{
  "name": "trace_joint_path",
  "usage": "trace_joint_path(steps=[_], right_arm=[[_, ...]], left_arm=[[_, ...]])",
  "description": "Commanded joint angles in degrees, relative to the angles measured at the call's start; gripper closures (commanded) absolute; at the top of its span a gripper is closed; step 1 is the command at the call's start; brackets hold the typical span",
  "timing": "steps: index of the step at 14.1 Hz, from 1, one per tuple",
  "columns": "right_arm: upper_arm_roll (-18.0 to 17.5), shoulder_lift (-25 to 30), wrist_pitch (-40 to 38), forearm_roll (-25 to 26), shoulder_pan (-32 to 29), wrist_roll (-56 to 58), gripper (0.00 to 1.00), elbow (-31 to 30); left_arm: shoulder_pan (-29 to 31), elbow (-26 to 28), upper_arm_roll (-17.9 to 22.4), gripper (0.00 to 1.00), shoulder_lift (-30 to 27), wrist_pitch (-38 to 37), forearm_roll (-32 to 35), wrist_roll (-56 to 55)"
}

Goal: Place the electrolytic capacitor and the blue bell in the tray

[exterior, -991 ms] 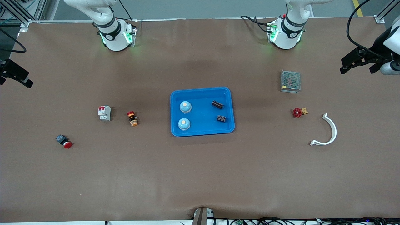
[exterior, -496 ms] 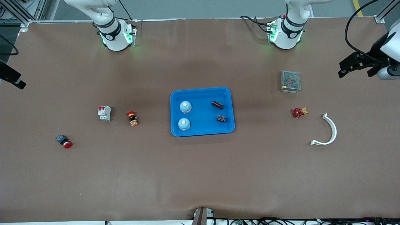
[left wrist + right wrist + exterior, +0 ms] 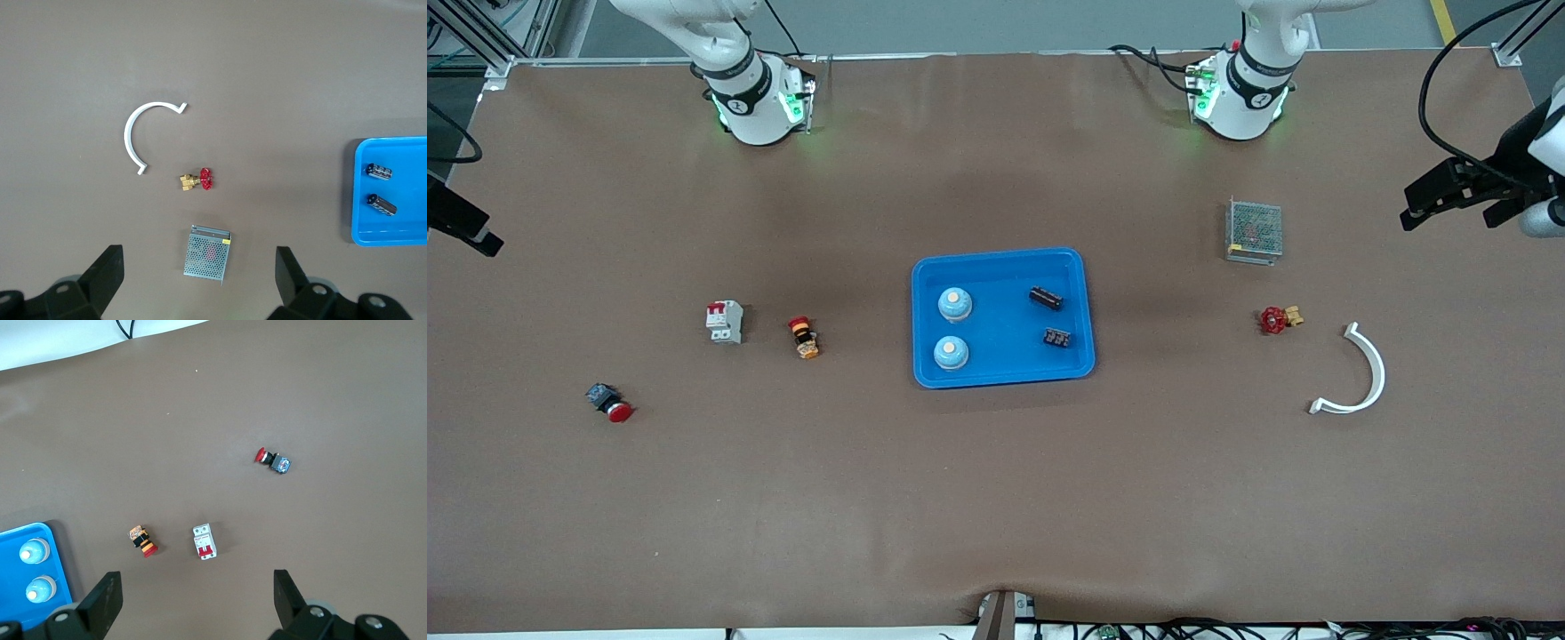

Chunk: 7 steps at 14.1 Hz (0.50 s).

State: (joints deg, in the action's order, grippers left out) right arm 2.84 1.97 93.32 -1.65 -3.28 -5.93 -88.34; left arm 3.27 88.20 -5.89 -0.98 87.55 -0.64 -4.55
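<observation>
The blue tray (image 3: 1005,360) lies mid-table. In it stand two blue bells (image 3: 955,304) (image 3: 951,353) at the right arm's side and lie two dark electrolytic capacitors (image 3: 1046,298) (image 3: 1057,338) at the left arm's side. My left gripper (image 3: 1449,218) hangs open and empty high over the left arm's end of the table; its wrist view shows the tray (image 3: 413,227) and the capacitors (image 3: 377,171) far off. My right gripper (image 3: 467,231) hangs open and empty over the right arm's end, and sees the bells (image 3: 33,551) from afar.
Toward the left arm's end lie a metal mesh box (image 3: 1254,230), a red-knobbed brass valve (image 3: 1279,318) and a white curved clip (image 3: 1360,373). Toward the right arm's end are a white breaker (image 3: 725,321), an orange-red button (image 3: 804,337) and a red mushroom button (image 3: 609,403).
Both grippers have drifted slightly at the table's ends, the right one toward the edge of the front view. Nothing on the table has moved.
</observation>
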Motion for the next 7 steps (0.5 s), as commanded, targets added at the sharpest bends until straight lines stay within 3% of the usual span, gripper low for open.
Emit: trace_joint_path(steps=[1, 7], right_arm=[[-0.3, 1.2, 0.5, 0.2, -0.1, 0.2, 0.00, -0.9], [-0.3, 0.9, 1.5, 0.2, -0.4, 0.3, 0.00, -0.6]], left_arm=[[-0.3, -2.5, -0.1, 0.00, 0.9, -0.5, 0.9, 0.3], [0.0, -2.9, -0.3, 0.00, 0.8, -0.8, 0.8, 1.0]])
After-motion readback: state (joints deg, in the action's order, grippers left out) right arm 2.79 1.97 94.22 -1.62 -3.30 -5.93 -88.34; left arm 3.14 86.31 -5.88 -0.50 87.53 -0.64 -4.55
